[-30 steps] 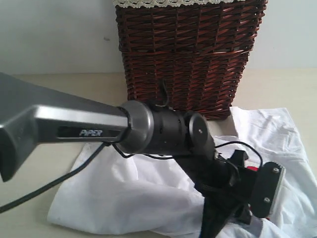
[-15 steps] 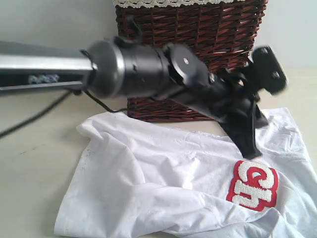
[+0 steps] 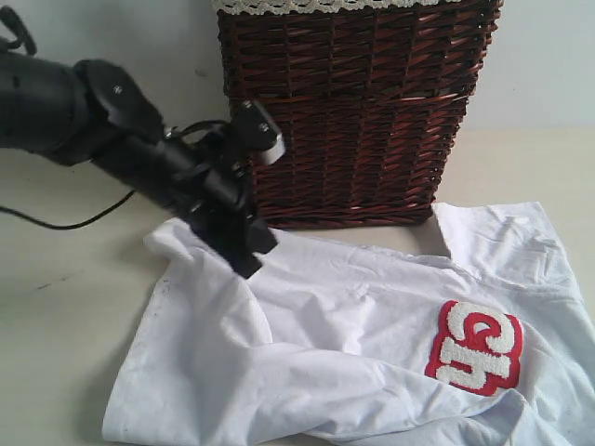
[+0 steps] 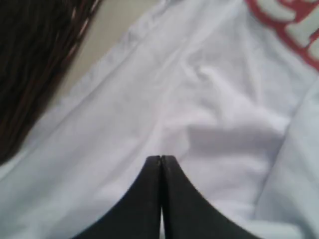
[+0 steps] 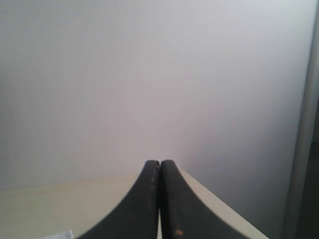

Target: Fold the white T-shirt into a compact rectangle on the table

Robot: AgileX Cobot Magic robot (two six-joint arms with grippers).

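The white T-shirt (image 3: 353, 344) sprawls rumpled across the desk (image 3: 65, 307), long axis sideways; the left claw (image 3: 245, 260) (pinched together, empty) hangs over its corner by the basket (image 3: 353, 111); the right claw (image 5: 159, 164), likewise closed and empty, faces the wall.

T-shirt (image 3: 353, 353) lies on table (image 3: 65, 307), centre to right, at front. Basket (image 3: 353, 111) stands on table behind shirt, wall (image 3: 112, 65) behind basket. Shirt's rear edge just before basket base; shirt's right rear corner reaches past basket's right side. Patch (image 3: 474, 348) on shirt's right part. Left gripper (image 3: 249, 265) at shirt's rear-left corner, just left-front of basket; contact unclear. Right gripper (image 5: 159, 167) outside exterior view, above table edge, wall beyond.
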